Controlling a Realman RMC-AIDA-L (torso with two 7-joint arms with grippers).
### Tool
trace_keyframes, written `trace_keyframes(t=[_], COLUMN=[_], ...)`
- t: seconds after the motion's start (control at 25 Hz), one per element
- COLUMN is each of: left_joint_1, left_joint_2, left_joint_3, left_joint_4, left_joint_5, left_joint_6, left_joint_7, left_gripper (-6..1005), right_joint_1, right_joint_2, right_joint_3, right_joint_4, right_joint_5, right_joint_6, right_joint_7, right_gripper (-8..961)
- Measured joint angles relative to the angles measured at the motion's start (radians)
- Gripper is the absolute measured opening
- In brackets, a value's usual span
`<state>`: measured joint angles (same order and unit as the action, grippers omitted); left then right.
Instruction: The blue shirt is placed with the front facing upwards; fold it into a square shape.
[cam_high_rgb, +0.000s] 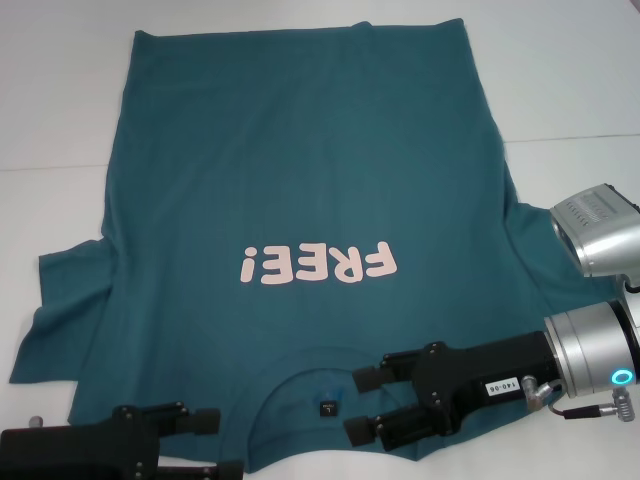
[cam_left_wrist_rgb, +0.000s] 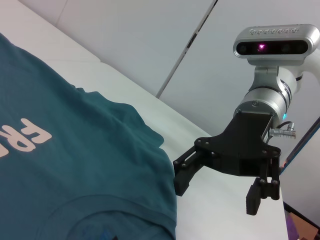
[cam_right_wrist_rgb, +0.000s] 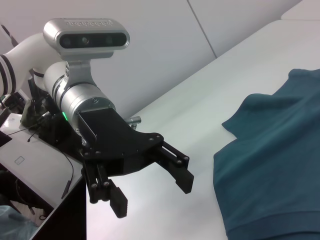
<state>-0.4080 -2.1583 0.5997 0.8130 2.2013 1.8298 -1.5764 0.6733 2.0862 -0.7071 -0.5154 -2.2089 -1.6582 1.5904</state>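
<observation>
We see the blue shirt (cam_high_rgb: 300, 230) spread flat, print up, on the white table (cam_high_rgb: 60, 90), and both the left gripper (cam_high_rgb: 190, 425) and right gripper (cam_high_rgb: 375, 400) hover unclenched and empty beside its collar (cam_high_rgb: 300, 365), probably to pinch the shoulders for a fold.

Bench (cam_high_rgb: 60, 90): white, smooth surface. Contents: one blue shirt (cam_high_rgb: 300, 180), spread flat, front up, pale pink "FREE!" lettering (cam_high_rgb: 317, 264) on chest, collar (cam_high_rgb: 300, 365) at near edge, sleeves out sideways.
</observation>
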Motion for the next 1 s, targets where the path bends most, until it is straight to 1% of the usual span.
trace_keyframes(t=[0.64,0.72,0.76,0.84,0.92,0.96,1.0], left_joint_1=[0.000,-0.002,-0.005,-0.019,-0.042,-0.044,-0.053], left_joint_2=[0.000,0.000,0.001,0.007,0.024,0.026,0.034], left_joint_3=[0.000,-0.012,-0.020,-0.054,-0.099,-0.103,-0.128], left_joint_4=[0.000,0.000,0.000,0.000,-0.001,-0.001,-0.004], left_joint_5=[-0.002,-0.008,-0.011,-0.017,-0.020,-0.020,-0.020], left_joint_6=[0.002,-0.001,-0.004,-0.035,-0.094,-0.101,-0.128], left_joint_7=[-0.001,-0.020,-0.036,-0.129,-0.297,-0.315,-0.398], left_gripper=[861,859,859,857,856,855,855], right_joint_1=[-0.003,-0.003,-0.003,-0.003,-0.001,0.001,0.004], right_joint_2=[0.000,0.000,0.000,-0.001,-0.004,-0.006,-0.009], right_joint_3=[0.000,0.003,0.007,0.024,0.050,0.060,0.068], right_joint_4=[0.000,0.000,0.000,0.000,0.000,-0.001,-0.005], right_joint_5=[0.000,0.000,0.000,0.000,0.000,0.000,0.000], right_joint_6=[0.000,0.000,0.001,0.003,0.010,0.020,0.029], right_joint_7=[0.001,0.003,0.005,0.021,0.069,0.111,0.150], right_gripper=[897,898,898,898,898,898,898])
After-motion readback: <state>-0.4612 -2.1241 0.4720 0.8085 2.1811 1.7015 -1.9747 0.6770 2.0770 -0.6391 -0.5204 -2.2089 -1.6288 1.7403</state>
